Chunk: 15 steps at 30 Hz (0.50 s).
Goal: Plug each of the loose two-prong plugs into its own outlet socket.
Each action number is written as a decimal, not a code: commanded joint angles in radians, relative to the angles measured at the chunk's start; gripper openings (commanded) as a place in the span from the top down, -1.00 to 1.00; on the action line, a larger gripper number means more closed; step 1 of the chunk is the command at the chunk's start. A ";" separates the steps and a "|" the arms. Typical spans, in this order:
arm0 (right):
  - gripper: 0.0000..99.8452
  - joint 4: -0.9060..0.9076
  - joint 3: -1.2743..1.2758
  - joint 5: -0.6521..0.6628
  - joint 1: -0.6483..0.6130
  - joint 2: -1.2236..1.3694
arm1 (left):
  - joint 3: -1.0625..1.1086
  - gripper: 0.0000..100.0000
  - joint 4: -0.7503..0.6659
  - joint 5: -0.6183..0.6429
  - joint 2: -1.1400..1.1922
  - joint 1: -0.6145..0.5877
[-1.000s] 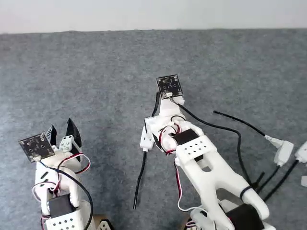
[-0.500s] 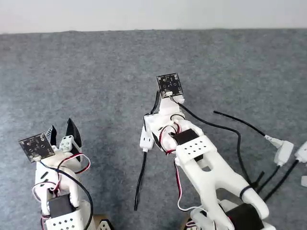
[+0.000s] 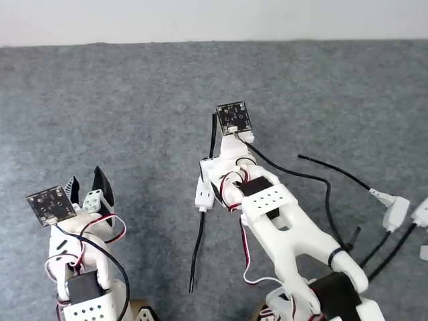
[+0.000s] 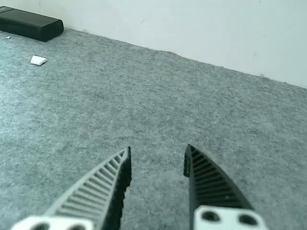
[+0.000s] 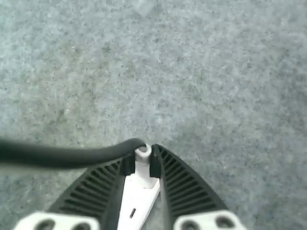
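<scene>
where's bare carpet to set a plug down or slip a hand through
Widest free patch: the carpet along the wall, beyond both arms. Also bare: the stretch between the open left gripper and the cable trailing beside the right arm. Crowded: the high view's right edge, where white plugs and black cords bunch.

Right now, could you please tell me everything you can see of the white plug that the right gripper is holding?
The white plug looks like smooth hard plastic: a narrow body with a small rounded end at the fingertips. The right gripper is shut on it, with black ribbed fingers pressing on both sides. A black cable bends off from the rounded end and runs to one side. Its prongs are hidden. It is over the grey carpet; I cannot tell whether it touches it.
</scene>
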 commanded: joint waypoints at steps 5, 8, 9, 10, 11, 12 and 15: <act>0.98 0.027 -0.031 0.061 0.005 0.002 | -0.010 0.66 0.003 0.006 -0.011 -0.006; 0.98 0.025 -0.018 0.072 0.007 0.001 | -0.010 0.66 0.003 0.006 -0.011 -0.006; 0.98 0.025 -0.017 0.072 0.007 0.001 | -0.010 0.66 0.003 0.006 -0.011 -0.006; 0.98 0.025 -0.015 0.074 0.007 0.001 | -0.010 0.66 0.003 0.006 -0.011 -0.006; 0.98 0.027 -0.015 0.074 0.007 0.001 | -0.010 0.66 0.003 0.006 -0.011 -0.006; 0.98 0.027 -0.015 0.074 0.007 0.001 | -0.010 0.66 0.003 0.006 -0.011 -0.006; 0.98 0.027 -0.009 0.101 0.004 -0.001 | -0.010 0.66 0.003 0.006 -0.011 -0.006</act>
